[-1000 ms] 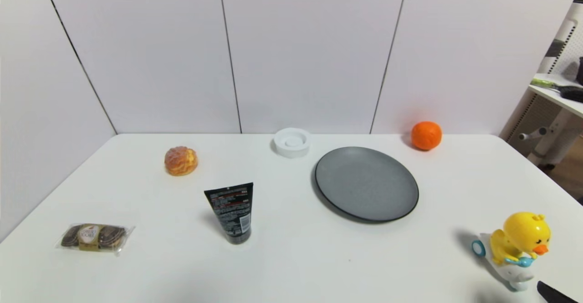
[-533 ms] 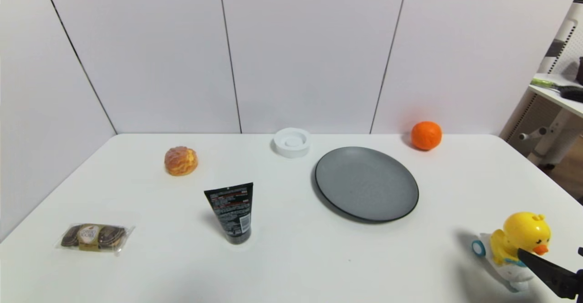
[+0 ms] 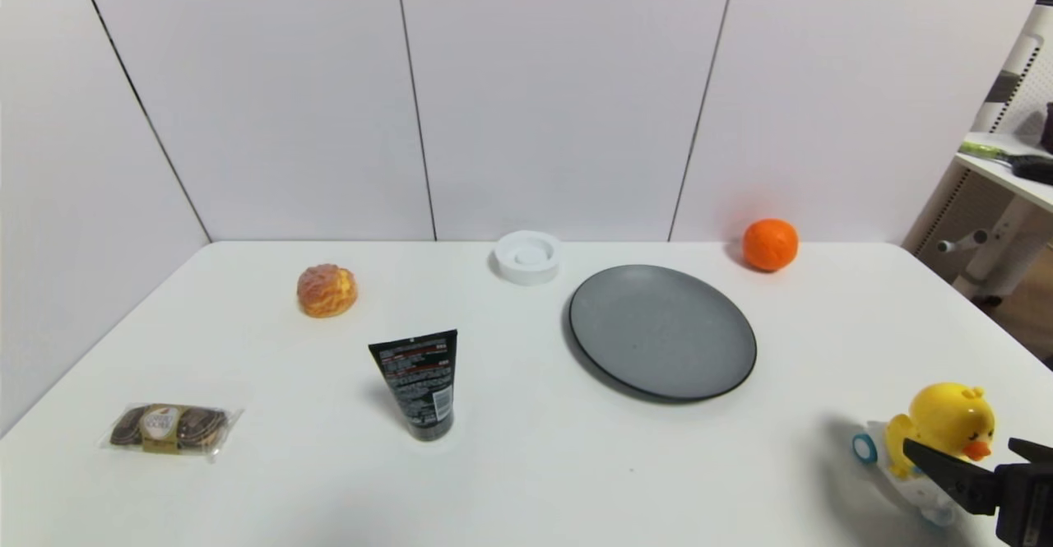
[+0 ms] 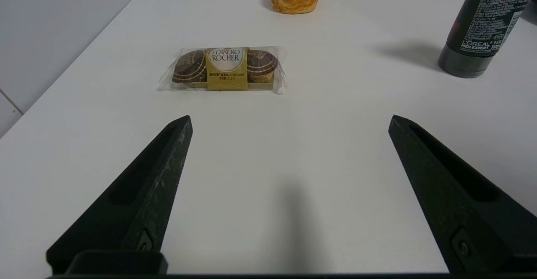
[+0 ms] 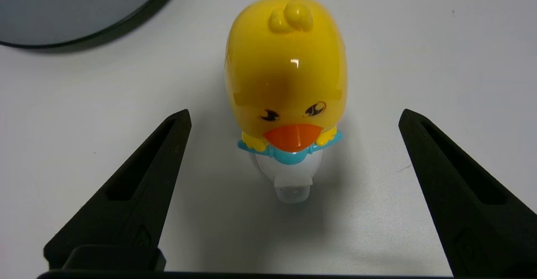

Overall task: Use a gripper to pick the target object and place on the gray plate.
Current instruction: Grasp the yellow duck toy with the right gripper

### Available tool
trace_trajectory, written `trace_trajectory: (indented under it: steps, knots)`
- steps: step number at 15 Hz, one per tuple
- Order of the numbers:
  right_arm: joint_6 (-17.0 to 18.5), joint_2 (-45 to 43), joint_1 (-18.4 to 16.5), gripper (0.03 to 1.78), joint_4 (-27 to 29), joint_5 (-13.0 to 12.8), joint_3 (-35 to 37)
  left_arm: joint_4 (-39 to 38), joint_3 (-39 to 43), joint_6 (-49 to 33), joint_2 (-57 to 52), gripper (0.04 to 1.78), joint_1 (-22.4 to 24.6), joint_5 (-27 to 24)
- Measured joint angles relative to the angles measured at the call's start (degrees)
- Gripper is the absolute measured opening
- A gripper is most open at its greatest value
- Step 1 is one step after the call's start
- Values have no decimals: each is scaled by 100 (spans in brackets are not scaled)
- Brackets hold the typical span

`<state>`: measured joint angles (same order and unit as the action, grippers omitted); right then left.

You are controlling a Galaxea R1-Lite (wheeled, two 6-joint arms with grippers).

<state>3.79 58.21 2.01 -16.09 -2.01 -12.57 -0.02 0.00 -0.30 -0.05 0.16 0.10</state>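
The yellow duck toy point(image 3: 946, 428) with an orange beak sits on its white scooter near the table's front right corner. It faces my right gripper in the right wrist view point(image 5: 287, 73). My right gripper point(image 3: 971, 452) is open just in front of the duck, one finger on each side of its line, not touching it; in the right wrist view point(image 5: 293, 117) the beak lies level with the fingertips. The gray plate point(image 3: 662, 331) lies empty in the middle right; its rim shows in the right wrist view point(image 5: 105, 29). My left gripper point(image 4: 289, 119) is open over bare table.
An orange point(image 3: 770, 244) sits behind the plate, a white round dish point(image 3: 527, 257) at the back. A black tube point(image 3: 418, 382), a bun point(image 3: 327, 289) and a chocolate pack point(image 3: 169, 428) lie to the left. The table's right edge is close to the duck.
My right gripper has come up into view from the bottom right corner and moved toward the duck. Both fingers now show beside the toy. The duck has not moved.
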Motion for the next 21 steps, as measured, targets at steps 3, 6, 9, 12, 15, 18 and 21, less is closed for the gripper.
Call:
trace_trajectory:
  steps: [3, 6, 9, 12, 15, 18, 21]
  knots:
    - [-18, 151, 60, 171, -463, 23, 286, 0, 0, -2, 0, 169, 0, -2]
    - [-41, 306, 162, 171, -1176, 117, 651, 0, 0, -2, 0, 169, 0, 1]
    - [-99, 546, 210, 171, -1624, 127, 885, 0, 0, -2, 0, 169, 0, -2]
    - [-156, 827, 239, 171, -2048, 127, 976, -2, 0, 0, 0, 169, 0, -2]
    - [-254, 1061, 252, 171, -2640, 124, 1182, -2, 0, -2, 0, 169, 0, -2]
    - [-294, 1207, 252, 171, -2765, 124, 1246, -2, 0, 0, 0, 169, 0, -2]
    - [-324, 1320, 252, 171, -2759, 124, 1252, -2, 0, 1, 0, 169, 0, -2]
